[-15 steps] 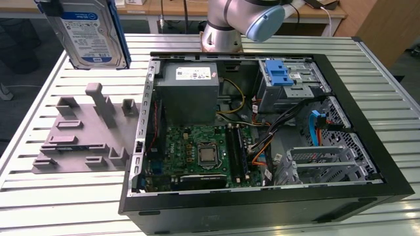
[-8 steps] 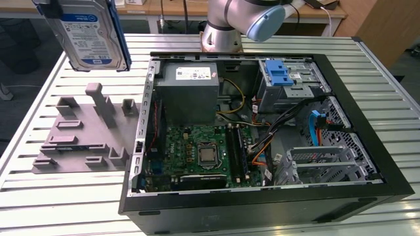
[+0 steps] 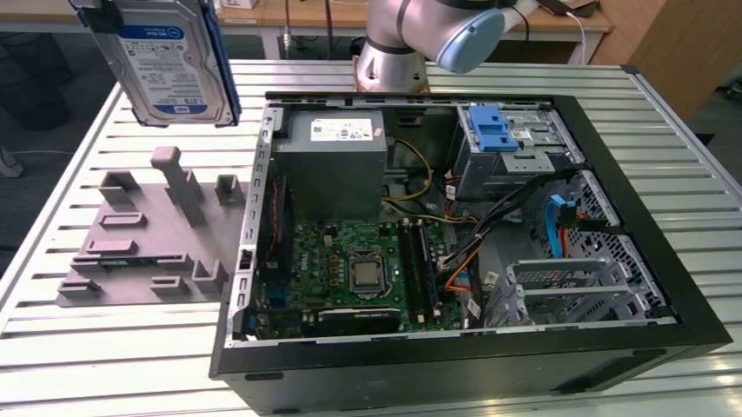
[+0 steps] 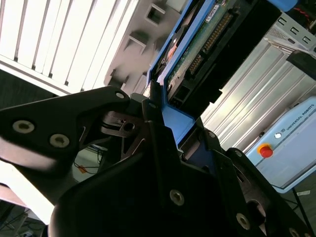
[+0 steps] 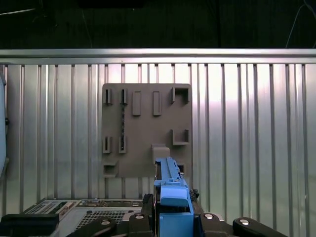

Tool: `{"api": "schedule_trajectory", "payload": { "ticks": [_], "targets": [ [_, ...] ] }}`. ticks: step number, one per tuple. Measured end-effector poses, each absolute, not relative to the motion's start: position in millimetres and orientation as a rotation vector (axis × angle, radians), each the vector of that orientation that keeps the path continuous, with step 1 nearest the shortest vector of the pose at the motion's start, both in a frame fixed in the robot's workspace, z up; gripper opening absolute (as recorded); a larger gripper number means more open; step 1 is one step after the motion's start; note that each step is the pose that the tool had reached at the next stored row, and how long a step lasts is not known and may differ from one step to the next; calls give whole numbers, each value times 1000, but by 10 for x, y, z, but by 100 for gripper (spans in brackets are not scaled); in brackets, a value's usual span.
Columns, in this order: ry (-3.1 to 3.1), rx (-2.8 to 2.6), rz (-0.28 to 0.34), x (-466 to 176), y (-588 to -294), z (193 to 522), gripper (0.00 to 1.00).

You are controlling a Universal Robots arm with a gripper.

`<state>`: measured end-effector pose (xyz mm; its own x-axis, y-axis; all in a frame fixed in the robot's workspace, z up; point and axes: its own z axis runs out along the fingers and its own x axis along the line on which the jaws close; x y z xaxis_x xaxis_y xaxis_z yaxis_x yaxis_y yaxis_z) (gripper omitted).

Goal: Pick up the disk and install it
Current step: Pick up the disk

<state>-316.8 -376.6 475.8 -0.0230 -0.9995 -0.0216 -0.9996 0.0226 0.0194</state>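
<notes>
The disk (image 3: 174, 65), a silver hard drive with a blue-and-white label and a blue frame, hangs upright in the air at the exterior view's upper left, above the grey fixture plate (image 3: 151, 234). My gripper (image 3: 102, 10) holds it from above. In the second wrist view the gripper (image 4: 163, 116) is shut on the blue frame of the disk (image 4: 197, 44). The first wrist view shows the disk (image 5: 170, 180) edge-on, clamped in the gripper (image 5: 173, 210), with the fixture plate (image 5: 148, 128) far below.
An open computer case (image 3: 649, 339) lies on the slatted metal table (image 3: 116, 347), to the exterior view's right of the plate. It holds a grey power supply (image 3: 336, 165), a motherboard (image 3: 347, 269) and a drive bay with a blue latch (image 3: 493, 130). The arm's base (image 3: 394, 52) stands behind it.
</notes>
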Motion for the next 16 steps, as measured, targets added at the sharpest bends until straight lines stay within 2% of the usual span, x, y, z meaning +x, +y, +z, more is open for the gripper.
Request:
{"api": "schedule_trajectory", "payload": {
  "ticks": [16],
  "targets": [
    [2245,-2194,46,-2883,-3788,4758,36]
  ]
}}
